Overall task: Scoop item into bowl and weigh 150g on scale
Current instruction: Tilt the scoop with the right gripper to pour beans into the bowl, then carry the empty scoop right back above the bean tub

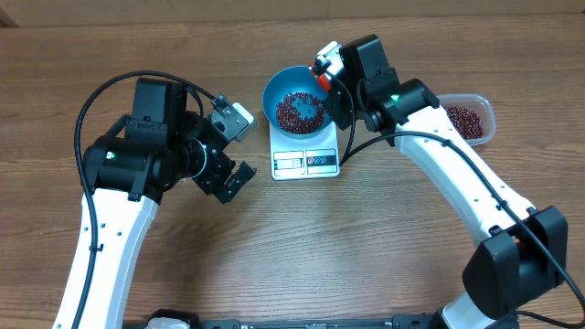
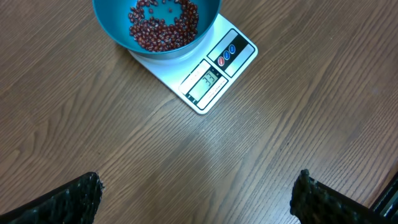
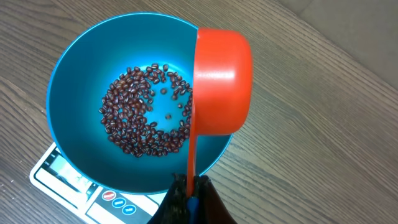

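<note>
The beans point(image 3: 140, 121) lay thinly in the blue bowl point(image 3: 74, 87), which sat on the scale point(image 2: 211, 81); the step in hand looked like tipping out a scoopful; the orange scoop point(image 3: 221, 81) hung inverted over the bowl's rim, above the scale; the right claw point(image 3: 189, 199) was pinched on its handle; the left claw point(image 2: 199, 202) stood spread and empty, left of the scale; the next move probably called for checking the display, then reloading from the clear tub point(image 1: 487, 105) right of the scale.
</note>
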Motion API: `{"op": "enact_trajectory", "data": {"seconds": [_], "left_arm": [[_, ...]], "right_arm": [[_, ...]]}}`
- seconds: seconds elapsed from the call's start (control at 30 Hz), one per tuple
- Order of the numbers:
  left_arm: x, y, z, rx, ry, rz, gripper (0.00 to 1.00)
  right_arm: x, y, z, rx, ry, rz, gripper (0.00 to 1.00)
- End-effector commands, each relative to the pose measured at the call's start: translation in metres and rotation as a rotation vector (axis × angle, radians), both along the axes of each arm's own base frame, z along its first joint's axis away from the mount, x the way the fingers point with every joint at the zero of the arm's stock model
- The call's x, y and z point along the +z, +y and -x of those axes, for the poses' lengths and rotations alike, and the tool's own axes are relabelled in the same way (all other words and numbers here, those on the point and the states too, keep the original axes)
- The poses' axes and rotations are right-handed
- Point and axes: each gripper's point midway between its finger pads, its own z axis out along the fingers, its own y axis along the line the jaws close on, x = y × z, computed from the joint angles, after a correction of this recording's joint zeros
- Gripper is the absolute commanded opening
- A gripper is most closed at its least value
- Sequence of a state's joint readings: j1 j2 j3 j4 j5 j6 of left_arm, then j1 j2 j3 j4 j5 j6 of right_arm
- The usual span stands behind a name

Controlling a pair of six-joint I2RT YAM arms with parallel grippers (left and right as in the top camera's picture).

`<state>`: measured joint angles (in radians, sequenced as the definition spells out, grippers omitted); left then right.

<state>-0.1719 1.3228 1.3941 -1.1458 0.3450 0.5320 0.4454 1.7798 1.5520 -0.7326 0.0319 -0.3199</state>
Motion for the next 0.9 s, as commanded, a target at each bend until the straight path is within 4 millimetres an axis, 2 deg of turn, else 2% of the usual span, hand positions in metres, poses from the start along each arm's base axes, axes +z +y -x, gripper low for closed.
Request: {"op": "enact_trajectory", "data": {"seconds": [0.0,0.13,0.27,0.4,0.5,0.6,0.67,0.8,0.87], "left_arm": [[0.005,-0.002,-0.002,-0.022,-0.015,0.009,1.0],[0.005,-0.002,-0.002,-0.022,-0.015,0.009,1.0],[0.005,-0.002,-0.002,-0.022,-0.015,0.009,1.0],[0.005,-0.002,-0.002,-0.022,-0.015,0.009,0.99],[0.005,-0.002,-0.002,-0.022,-0.015,0.009,1.0],[0.005,-0.002,-0.002,-0.022,-0.015,0.009,1.0],[0.005,-0.002,-0.002,-0.022,-0.015,0.009,1.0],[0.005,-0.002,-0.002,-0.022,-0.015,0.009,1.0],[0.005,-0.002,-0.002,-0.022,-0.015,0.009,1.0]], "right_arm": [[0.037,-0.002,-0.004,-0.005,-0.084,-0.024,0.04],[0.053,-0.003,0.0,-0.014,-0.111,-0.048,0.04],[0.073,-0.01,0.013,-0.017,-0.128,-0.058,0.04],[0.094,-0.027,0.027,-0.097,-0.123,-0.114,0.04],[0.105,-0.047,0.035,-0.192,-0.105,-0.163,0.04],[0.109,-0.075,0.041,-0.263,-0.091,-0.158,0.04],[0.111,-0.102,0.043,-0.339,-0.1,-0.118,0.04],[0.112,-0.177,0.048,-0.617,-0.134,0.029,0.04],[0.105,-0.202,0.057,-0.686,-0.102,0.106,0.04]]}}
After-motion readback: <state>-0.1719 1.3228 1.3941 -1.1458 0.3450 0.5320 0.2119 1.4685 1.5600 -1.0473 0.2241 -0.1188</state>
